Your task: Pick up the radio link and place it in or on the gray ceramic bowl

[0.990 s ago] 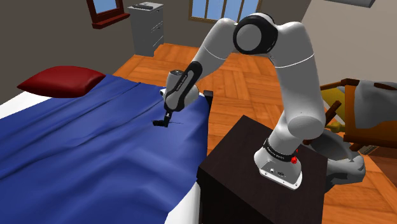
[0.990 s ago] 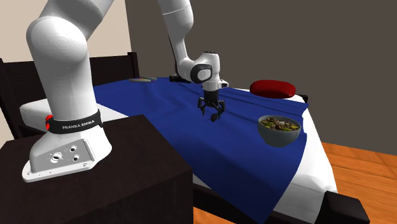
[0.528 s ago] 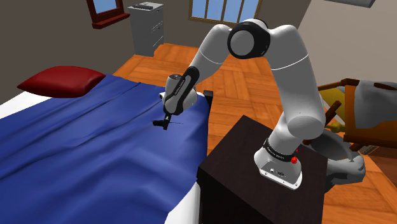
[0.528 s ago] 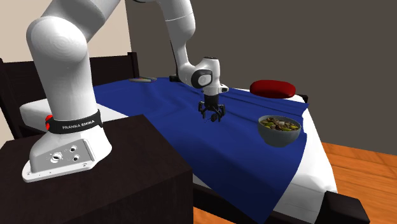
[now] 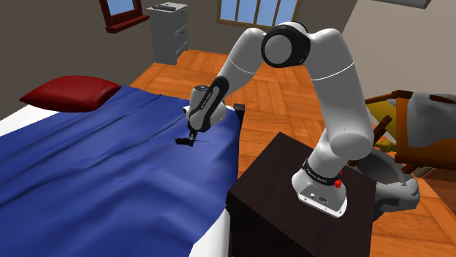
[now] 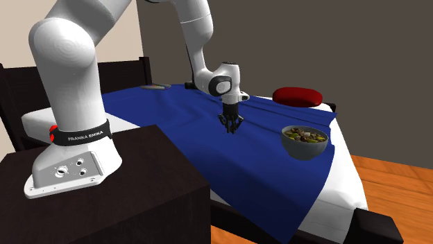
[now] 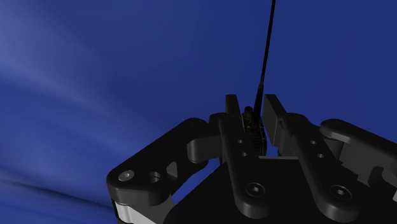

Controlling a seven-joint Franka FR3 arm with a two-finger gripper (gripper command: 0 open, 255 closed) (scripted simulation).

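Note:
The radio link (image 7: 252, 121) is a small black piece with a thin black antenna lying along the blue bedsheet (image 5: 88, 168). My gripper (image 7: 252, 109) points down onto the sheet, and both fingers clasp the small body between them. In the shoulder view the gripper (image 5: 188, 140) touches the sheet near the bed's edge by the stand, with the antenna a fine line beside it. The grey bowl (image 6: 304, 142), holding mixed green and brown bits, sits on the bed to the second exterior view's right of the gripper (image 6: 231, 126), well apart from it.
A red pillow (image 5: 69, 93) lies at the foot of the bed. My dark box stand (image 5: 292, 212) sits close against the bed's side. A grey filing cabinet (image 5: 168, 31) is by the far wall, a wooden chair (image 5: 409, 124) at the shoulder view's right.
The fingers stood apart in the earlier frames and have now closed together on the radio link. The hand came down slightly onto the sheet a second ago and has stayed there.

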